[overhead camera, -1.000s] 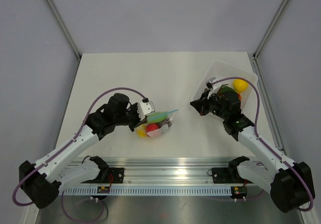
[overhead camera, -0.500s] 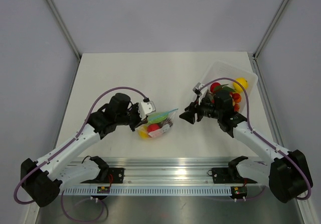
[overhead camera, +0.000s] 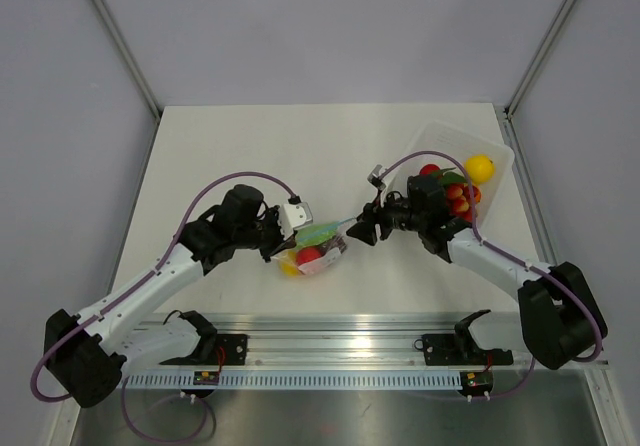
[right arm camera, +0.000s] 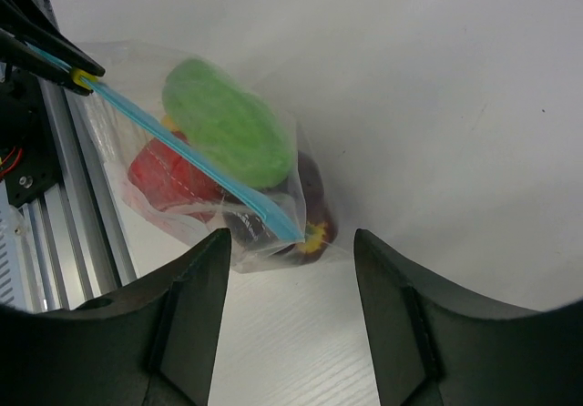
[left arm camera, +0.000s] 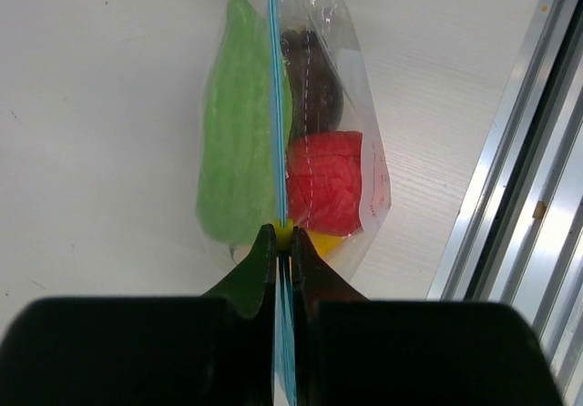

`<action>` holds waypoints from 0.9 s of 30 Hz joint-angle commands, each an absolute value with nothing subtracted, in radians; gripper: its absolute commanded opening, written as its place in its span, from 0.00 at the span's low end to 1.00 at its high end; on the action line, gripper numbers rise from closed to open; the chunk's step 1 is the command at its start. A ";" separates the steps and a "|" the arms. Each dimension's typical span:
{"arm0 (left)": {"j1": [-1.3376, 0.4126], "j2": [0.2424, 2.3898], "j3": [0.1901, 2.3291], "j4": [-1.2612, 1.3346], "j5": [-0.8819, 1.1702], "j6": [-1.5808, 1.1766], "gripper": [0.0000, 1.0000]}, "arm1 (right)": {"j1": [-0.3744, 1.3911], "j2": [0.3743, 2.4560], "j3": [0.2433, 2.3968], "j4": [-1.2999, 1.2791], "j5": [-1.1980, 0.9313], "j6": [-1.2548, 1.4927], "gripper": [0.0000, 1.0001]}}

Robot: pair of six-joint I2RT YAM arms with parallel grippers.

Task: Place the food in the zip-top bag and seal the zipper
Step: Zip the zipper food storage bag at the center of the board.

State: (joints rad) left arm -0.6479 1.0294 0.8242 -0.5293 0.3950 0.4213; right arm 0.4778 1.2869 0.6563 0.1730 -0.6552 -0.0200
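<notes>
The zip-top bag (overhead camera: 318, 251) lies on the white table with the food inside: a green piece (left arm camera: 235, 142), a red piece (left arm camera: 323, 183), a dark maroon piece (left arm camera: 314, 87) and a bit of yellow (left arm camera: 326, 242). My left gripper (left arm camera: 282, 238) is shut on the near end of the blue zipper (left arm camera: 272, 106), holding that edge up. My right gripper (right arm camera: 291, 238) is open, its fingers on either side of the bag's far corner, where the zipper (right arm camera: 191, 147) ends. From above, the right gripper (overhead camera: 358, 230) is at the bag's right end and the left gripper (overhead camera: 283, 236) at its left end.
A rigid clear tub (overhead camera: 440, 134) stands at the back right, holding a yellow fruit (overhead camera: 479, 168) and red and green pieces (overhead camera: 455, 188). The aluminium rail (overhead camera: 330, 336) runs along the near table edge, close to the bag.
My right gripper has opened and swung left from the tub to the bag's right end. The left gripper has kept its hold on the zipper, barely moving.
</notes>
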 commanded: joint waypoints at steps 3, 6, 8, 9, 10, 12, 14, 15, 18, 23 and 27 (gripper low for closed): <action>-0.644 1.031 0.861 -0.502 0.431 0.436 0.00 | 0.495 1.328 0.739 0.268 -0.664 -0.026 0.64; -0.644 1.031 0.861 -0.503 0.430 0.437 0.00 | 0.502 1.354 0.756 0.267 -0.686 -0.026 0.54; -0.644 1.031 0.861 -0.503 0.429 0.437 0.00 | 0.502 1.365 0.768 0.262 -0.701 -0.022 0.39; -0.644 1.032 0.861 -0.503 0.426 0.437 0.00 | 0.505 1.373 0.770 0.262 -0.701 -0.017 0.13; -0.644 1.029 0.862 -0.500 0.426 0.437 0.00 | 0.506 1.379 0.775 0.262 -0.701 -0.012 0.03; -0.644 1.029 0.859 -0.502 0.423 0.436 0.00 | 0.506 1.384 0.775 0.258 -0.698 -0.006 0.00; -0.643 1.028 0.858 -0.500 0.420 0.437 0.00 | 0.508 1.375 0.759 0.282 -0.671 0.000 0.00; -0.643 1.026 0.857 -0.502 0.420 0.437 0.00 | 0.508 1.359 0.741 0.297 -0.651 0.024 0.00; -0.643 1.019 0.851 -0.502 0.417 0.437 0.00 | 0.508 1.318 0.707 0.365 -0.572 0.049 0.00; -0.643 1.002 0.839 -0.502 0.405 0.436 0.00 | 0.506 1.264 0.657 0.417 -0.404 0.072 0.00; -0.643 0.993 0.830 -0.505 0.410 0.437 0.00 | 0.506 1.209 0.601 0.462 -0.259 0.095 0.00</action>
State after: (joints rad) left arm -0.6468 1.0237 0.8242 -0.5014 0.3988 0.4229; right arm 0.5137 1.2652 0.6285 0.3477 -0.4637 0.0769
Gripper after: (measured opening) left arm 0.037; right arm 0.011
